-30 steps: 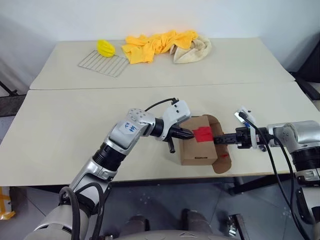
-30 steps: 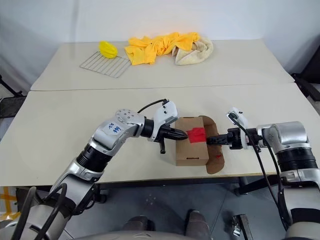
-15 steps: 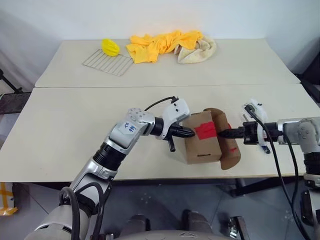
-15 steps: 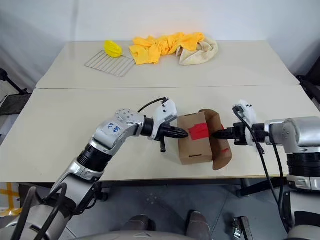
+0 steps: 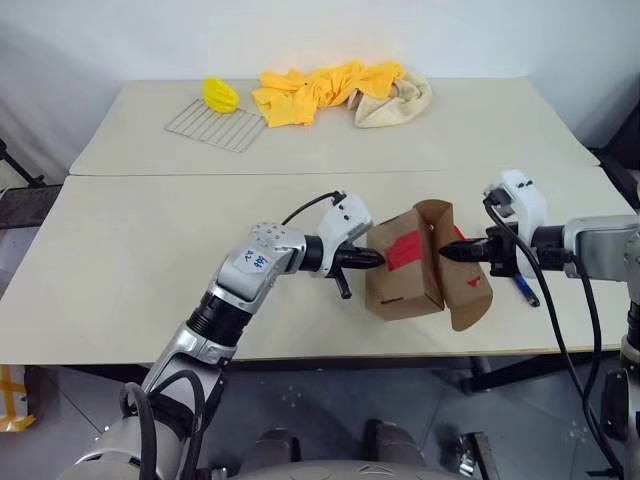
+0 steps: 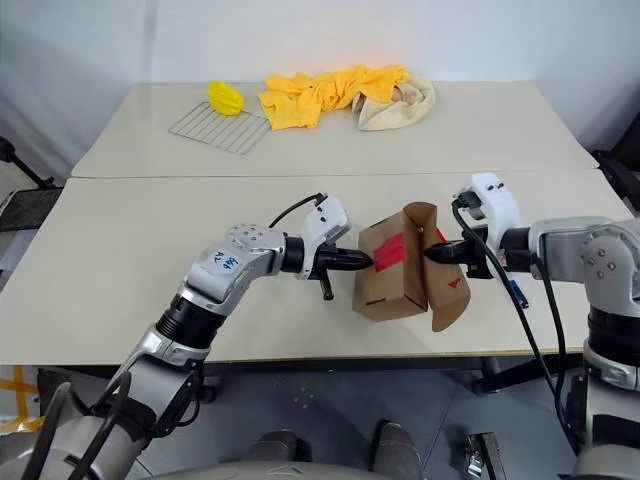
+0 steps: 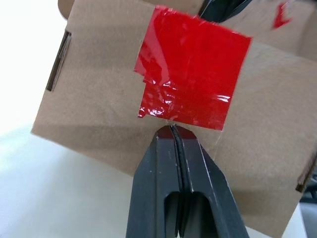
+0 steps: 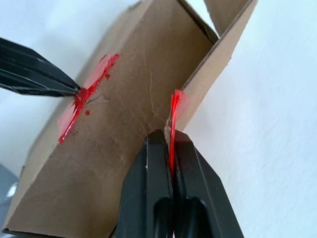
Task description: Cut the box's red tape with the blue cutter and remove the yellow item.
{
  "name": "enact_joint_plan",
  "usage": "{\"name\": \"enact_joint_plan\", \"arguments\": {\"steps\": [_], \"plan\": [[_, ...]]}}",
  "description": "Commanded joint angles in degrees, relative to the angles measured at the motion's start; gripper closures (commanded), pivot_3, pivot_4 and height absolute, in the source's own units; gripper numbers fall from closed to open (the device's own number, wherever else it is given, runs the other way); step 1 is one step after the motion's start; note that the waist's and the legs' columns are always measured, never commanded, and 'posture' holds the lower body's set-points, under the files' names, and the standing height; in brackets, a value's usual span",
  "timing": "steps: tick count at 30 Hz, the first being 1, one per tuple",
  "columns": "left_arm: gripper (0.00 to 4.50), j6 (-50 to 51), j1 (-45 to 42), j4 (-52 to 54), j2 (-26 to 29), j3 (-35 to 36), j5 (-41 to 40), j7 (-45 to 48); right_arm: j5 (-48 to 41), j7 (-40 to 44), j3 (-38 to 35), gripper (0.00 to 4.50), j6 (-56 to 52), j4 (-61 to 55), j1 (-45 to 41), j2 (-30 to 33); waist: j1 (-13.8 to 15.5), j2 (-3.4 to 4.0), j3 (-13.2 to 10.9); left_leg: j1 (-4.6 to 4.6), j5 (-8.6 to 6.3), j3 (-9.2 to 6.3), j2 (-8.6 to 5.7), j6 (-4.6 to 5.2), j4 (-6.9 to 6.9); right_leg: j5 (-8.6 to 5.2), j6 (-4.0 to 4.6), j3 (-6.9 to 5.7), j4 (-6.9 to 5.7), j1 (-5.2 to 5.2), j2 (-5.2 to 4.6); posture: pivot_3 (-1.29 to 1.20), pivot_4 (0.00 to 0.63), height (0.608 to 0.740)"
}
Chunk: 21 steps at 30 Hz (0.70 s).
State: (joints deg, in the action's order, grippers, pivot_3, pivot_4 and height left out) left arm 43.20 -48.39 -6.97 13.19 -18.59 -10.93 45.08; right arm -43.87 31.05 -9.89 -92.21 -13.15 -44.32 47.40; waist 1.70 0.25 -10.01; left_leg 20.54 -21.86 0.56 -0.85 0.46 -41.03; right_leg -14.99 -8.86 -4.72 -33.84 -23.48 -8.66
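On the far table, at the left, a wire rack (image 5: 208,124) carries a yellow item (image 5: 220,94), with a heap of yellow cloth (image 5: 320,88) and a beige towel (image 5: 398,98) lying to its right. On the near table, the left gripper (image 5: 378,260) has its two black fingers pressed together, their tips against the side of the box (image 5: 405,275) at the edge of the red tape (image 7: 190,87) (the tape looks torn along one side). The box is tilted, lifted off the table on one side, with its flap (image 5: 455,265) swung open to the right. The right gripper (image 5: 445,254) is closed, pinching that flap where a sliver of red tape clings to it. The blue cutter (image 5: 522,290) lies on the table beside the right arm.
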Motion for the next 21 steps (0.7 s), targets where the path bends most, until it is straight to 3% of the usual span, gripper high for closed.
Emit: {"name": "enact_joint_plan", "arguments": {"steps": [1, 14, 21], "plan": [[4.50, 1.28, 1.97, 0.28, -2.71, -2.82, 1.04, -2.00, -7.22, -3.03, 1.68, 4.48, -0.29, -3.06, -2.60, -1.73, 0.14, -0.02, 0.01, 0.00, 0.00, -0.01, 0.00, 0.00, -0.01, 0.00, 0.00, 0.00, 0.01, 0.02, 0.00, 0.00, 0.150, 0.740], [4.50, 0.31, 3.19, -0.95, -5.89, -1.02, 2.29, -5.30, -15.46, -15.57, 4.75, 4.48, -0.29, -7.58, -0.46, -0.24, 2.46, -0.03, 0.01, 0.02, -0.04, -0.03, -0.07, 0.17, -0.03, 0.06, 0.04, 0.00, 0.12, 0.09, -0.03, 0.00, 0.150, 0.740], [4.50, -0.97, 2.74, -2.40, -5.62, 0.40, 2.85, -5.59, -15.12, -18.28, 7.76, 4.48, -0.29, -10.35, -1.06, 1.01, 2.51, -0.03, 0.01, 0.08, -0.07, -0.02, -0.08, 0.21, -0.01, 0.06, 0.04, -0.02, 0.21, 0.07, -0.02, 0.00, 0.150, 0.740]]}}
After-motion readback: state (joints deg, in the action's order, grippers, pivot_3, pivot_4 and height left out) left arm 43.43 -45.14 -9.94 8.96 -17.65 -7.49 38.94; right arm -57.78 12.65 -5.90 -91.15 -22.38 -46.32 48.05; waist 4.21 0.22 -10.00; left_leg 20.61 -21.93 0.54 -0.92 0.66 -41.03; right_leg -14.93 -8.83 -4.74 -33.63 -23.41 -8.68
